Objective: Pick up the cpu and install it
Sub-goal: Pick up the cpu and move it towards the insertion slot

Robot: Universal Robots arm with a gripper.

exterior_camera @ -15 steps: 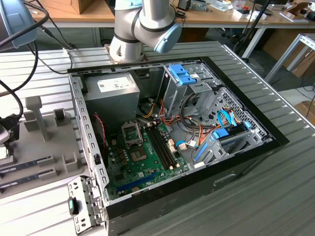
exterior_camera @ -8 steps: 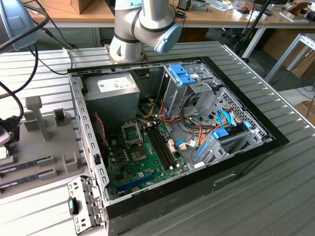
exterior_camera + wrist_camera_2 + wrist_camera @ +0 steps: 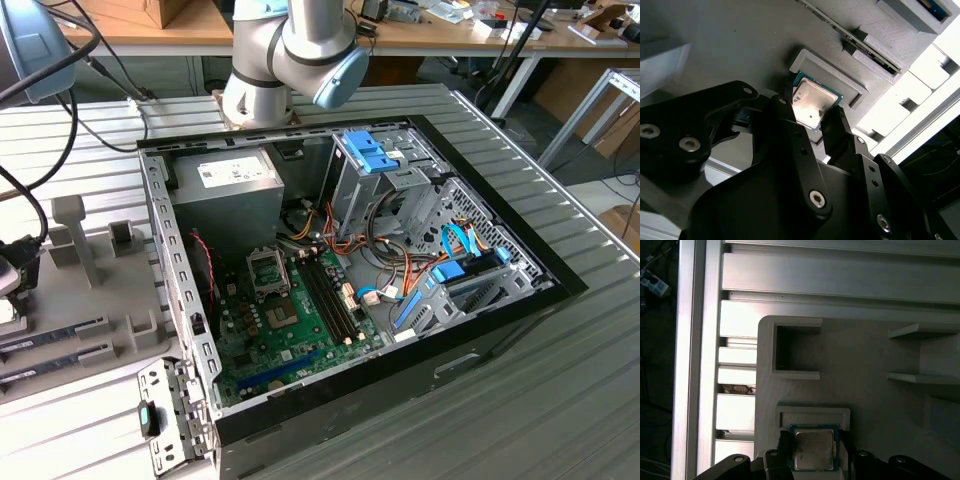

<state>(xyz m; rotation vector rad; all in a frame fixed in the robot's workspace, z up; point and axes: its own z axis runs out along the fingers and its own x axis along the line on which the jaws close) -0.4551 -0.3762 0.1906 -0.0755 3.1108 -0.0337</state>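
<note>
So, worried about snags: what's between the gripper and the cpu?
Nothing: in both wrist views the gripper straddles the cpu at the grey holder, with no other thing between them. Contact can't be judged.

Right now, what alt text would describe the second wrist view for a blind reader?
The robot's black hand clamps the shiny square cpu by two opposite edges, close over a grey moulded pocket.

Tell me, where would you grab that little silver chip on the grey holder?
By two opposite thin edges, coming straight down over its flat face. The chip lies flat on the grey holder, with a raised lip along one side, so the sides running away from that lip look easiest to pinch. Its smooth top offers no grip.
</note>
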